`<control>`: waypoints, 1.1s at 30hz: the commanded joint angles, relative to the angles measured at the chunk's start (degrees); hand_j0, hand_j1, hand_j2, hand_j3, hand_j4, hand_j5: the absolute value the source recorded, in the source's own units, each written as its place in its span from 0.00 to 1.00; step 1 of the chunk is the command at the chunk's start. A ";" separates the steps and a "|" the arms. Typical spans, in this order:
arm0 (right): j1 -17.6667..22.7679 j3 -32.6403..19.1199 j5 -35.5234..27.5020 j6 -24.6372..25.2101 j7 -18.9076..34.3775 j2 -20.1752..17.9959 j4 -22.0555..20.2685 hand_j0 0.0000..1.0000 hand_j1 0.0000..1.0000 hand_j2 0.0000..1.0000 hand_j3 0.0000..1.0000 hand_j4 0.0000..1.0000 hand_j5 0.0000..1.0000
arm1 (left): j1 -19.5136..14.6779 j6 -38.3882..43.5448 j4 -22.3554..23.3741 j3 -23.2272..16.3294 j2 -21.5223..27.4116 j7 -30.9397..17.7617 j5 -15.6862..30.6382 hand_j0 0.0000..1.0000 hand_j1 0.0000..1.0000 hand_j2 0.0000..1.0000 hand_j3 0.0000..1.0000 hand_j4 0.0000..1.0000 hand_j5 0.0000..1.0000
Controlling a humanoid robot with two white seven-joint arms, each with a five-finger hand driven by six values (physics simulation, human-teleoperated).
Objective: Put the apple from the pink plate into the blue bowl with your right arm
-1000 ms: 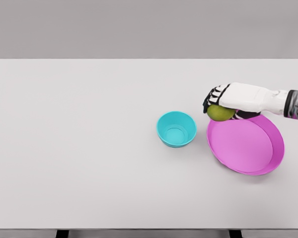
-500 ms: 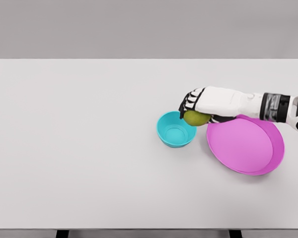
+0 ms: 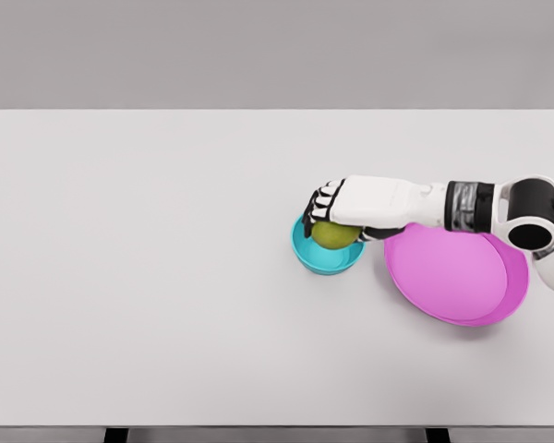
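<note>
A yellow-green apple hangs over the mouth of the small blue bowl, just above its rim. My right hand covers the apple from above with its fingers curled around it. The arm reaches in from the right edge across the back of the pink plate. The pink plate lies to the right of the bowl with nothing on it. The left arm does not show.
The bowl and plate rest on a wide white table. The table's front edge runs along the bottom of the picture, and a grey wall rises behind its far edge.
My right hand has carried the apple leftward, from the plate's back-left rim to a spot over the blue bowl, and slightly lower. More of the forearm has come into view.
</note>
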 commanded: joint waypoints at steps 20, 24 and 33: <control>1.40 -11.36 -2.36 0.11 -0.13 -9.93 -0.31 1.00 1.00 1.00 1.00 1.00 1.00 | 0.00 0.00 0.00 0.00 0.00 -0.01 -0.01 1.00 1.00 1.00 1.00 1.00 1.00; 8.96 -21.30 -2.98 0.11 -0.05 -12.57 0.31 1.00 1.00 1.00 1.00 1.00 1.00 | 0.00 0.00 0.00 0.00 0.00 -0.01 -0.01 1.00 1.00 1.00 1.00 1.00 1.00; 13.09 -36.24 -5.09 0.11 0.76 2.90 5.84 1.00 1.00 1.00 1.00 1.00 1.00 | 0.00 0.00 0.00 0.00 0.00 -0.01 -0.01 1.00 1.00 1.00 1.00 1.00 1.00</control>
